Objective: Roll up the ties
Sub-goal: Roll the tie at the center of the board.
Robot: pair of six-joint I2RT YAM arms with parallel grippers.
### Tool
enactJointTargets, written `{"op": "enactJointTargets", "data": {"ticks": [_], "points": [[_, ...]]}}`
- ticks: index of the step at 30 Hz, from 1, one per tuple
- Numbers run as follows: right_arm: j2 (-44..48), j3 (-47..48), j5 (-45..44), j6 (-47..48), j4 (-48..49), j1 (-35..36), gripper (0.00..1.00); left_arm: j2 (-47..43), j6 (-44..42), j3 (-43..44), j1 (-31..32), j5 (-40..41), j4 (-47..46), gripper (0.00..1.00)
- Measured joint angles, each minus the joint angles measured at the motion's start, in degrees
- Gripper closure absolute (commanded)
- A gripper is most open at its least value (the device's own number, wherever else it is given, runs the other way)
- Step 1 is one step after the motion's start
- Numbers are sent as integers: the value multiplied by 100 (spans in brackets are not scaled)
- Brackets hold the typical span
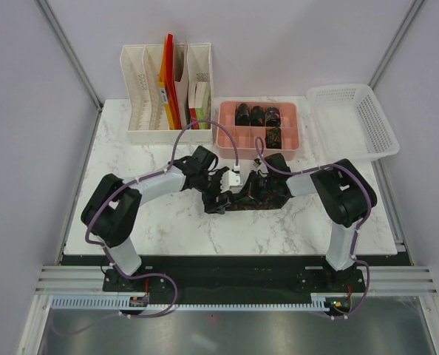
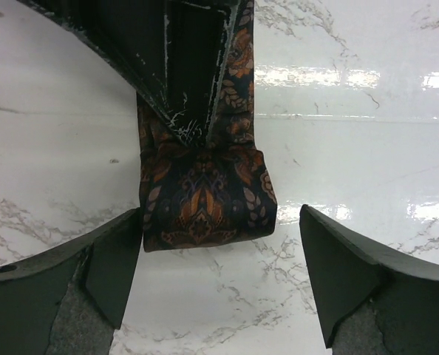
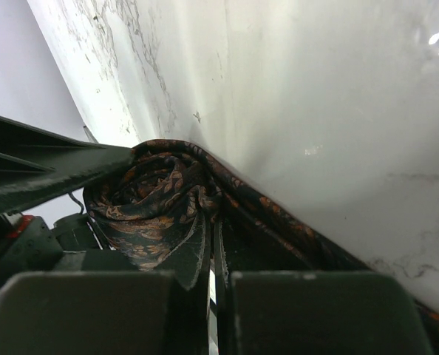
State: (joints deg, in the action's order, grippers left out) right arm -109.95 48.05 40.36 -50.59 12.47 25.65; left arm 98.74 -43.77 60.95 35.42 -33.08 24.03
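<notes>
Left arm (image 1: 142, 186): white links, black joint housings.
Right arm (image 1: 343, 240): same white and black.
Cables (image 1: 177, 144): purple, running along each arm.
Left gripper (image 2: 218, 214): black, wedge-shaped fingers.

Seen from above, the tie (image 1: 243, 201) on the bench (image 1: 168, 229) is mostly covered by both arms' wrists, so its lay is unreadable. In the left wrist view its upper length slips behind the scratched fingers of the right tool (image 2: 194, 129) and off the top edge. The bottom edge cuts off the fingers of the left tool (image 2: 219, 270). The rolls (image 1: 258, 115) in the pink tray (image 1: 223, 140) are too small to show any pattern.
</notes>
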Motion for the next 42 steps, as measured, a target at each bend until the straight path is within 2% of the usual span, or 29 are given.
{"op": "enactJointTargets", "data": {"ticks": [3,6,7,10,18,26,31,35,42], "points": [[0,0,0,0,0,0,100,7,-138,-105,52,22,-186,6],[-2,0,0,-2,2,0,100,11,-328,-127,61,61,-282,19],[-2,0,0,-9,2,0,100,11,-385,-127,59,63,-315,29],[-2,-7,-4,-39,35,2,100,61,-612,-85,59,20,-210,42],[46,-284,-74,-385,516,52,100,306,-870,295,57,2,374,43],[46,-352,-413,-756,879,306,100,579,68,1067,175,310,1025,41],[46,-380,-476,-918,957,334,92,715,337,1178,269,413,1058,43],[46,-415,-479,-988,1025,334,82,835,382,1180,330,474,1034,48],[50,-378,-356,-918,892,225,77,907,385,1163,435,697,977,52]]}}
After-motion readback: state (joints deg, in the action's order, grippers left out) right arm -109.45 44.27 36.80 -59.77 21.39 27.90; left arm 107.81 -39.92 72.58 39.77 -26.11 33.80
